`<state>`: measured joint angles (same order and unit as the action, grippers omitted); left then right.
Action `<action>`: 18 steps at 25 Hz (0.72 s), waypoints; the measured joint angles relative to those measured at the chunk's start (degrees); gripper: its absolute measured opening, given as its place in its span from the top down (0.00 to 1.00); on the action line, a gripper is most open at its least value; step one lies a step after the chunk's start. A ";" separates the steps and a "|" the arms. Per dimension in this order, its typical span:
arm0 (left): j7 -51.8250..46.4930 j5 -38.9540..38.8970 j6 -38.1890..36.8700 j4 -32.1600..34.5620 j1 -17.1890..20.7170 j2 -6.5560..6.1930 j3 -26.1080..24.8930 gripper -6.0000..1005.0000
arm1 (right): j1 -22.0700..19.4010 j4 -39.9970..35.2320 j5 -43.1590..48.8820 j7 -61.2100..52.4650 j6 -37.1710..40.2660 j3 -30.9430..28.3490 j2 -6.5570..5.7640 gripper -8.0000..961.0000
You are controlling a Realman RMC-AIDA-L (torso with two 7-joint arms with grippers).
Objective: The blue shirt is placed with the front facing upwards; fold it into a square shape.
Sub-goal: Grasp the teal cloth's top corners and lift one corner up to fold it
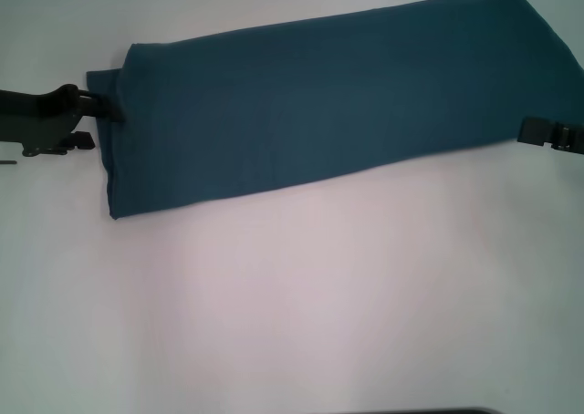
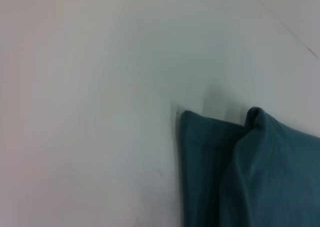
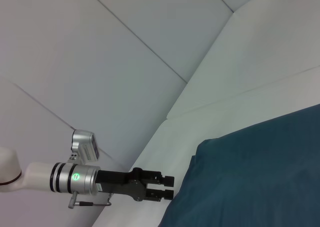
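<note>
Head view shows the blue shirt (image 1: 319, 104) folded into a long band on the white table (image 1: 292, 295), running from 9 o'clock up toward 2 o'clock, plain fabric facing up. At the 9 o'clock end, the left gripper (image 1: 108, 106) has its fingers part open at the shirt's edge. At 3 o'clock, the right gripper (image 1: 538, 133) sits just beside the shirt's other end; whether its fingers are wide or narrow cannot be told.
</note>
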<state>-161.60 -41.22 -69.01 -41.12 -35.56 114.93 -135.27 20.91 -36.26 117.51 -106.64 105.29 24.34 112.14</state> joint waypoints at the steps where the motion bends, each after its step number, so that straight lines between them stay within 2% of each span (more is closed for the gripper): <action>1: 0.02 0.01 0.03 0.00 0.00 0.02 0.01 0.35 | -0.02 0.00 0.00 0.00 0.00 0.00 0.00 0.04; 18: 0.00 1.51 1.14 0.68 -0.62 1.02 0.00 0.35 | -0.36 -0.05 0.00 0.03 0.00 0.00 0.00 0.04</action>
<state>-161.61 -39.71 -67.87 -40.44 -36.18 115.94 -135.27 20.55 -36.30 117.51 -106.61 105.29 24.34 112.14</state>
